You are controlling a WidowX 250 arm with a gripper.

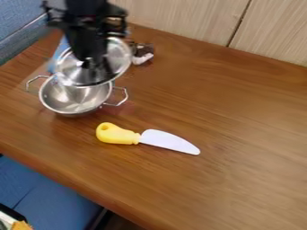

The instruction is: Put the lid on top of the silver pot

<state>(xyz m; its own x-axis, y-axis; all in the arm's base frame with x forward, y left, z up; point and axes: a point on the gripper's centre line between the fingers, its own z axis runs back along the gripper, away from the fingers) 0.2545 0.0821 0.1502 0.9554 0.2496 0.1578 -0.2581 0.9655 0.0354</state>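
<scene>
Evidently the black gripper (pixel 96 69) has the lid (pixel 121 55) in its grasp, at the upper left of the camera view. It comes down from the top edge and points downward, its fingertips in front of the shiny round lid near the middle, though the exact spot where they grip is too dark to make out. The lid is right at the fingertips and spreads out around them, its surface showing on both sides of the fingers. It sits at a tilt, and its lower edge overlaps the far part of the silver pot (pixel 64 98) in the view. Whether lid and rim touch there, I cannot tell.

The silver pot stands upright on the wooden table (pixel 234 130), just below the gripper in the view and a little to its left. Its mouth is partly uncovered, with the bare inside showing toward the near side, and a wire handle sticks out at either side.

Nearer the camera than the pot, and apart from it, a toy knife (pixel 165 140) lies flat, yellow handle to the left and white blade to the right. Beyond the lid, to its right, is a small dark brown and white object (pixel 142 54).
</scene>
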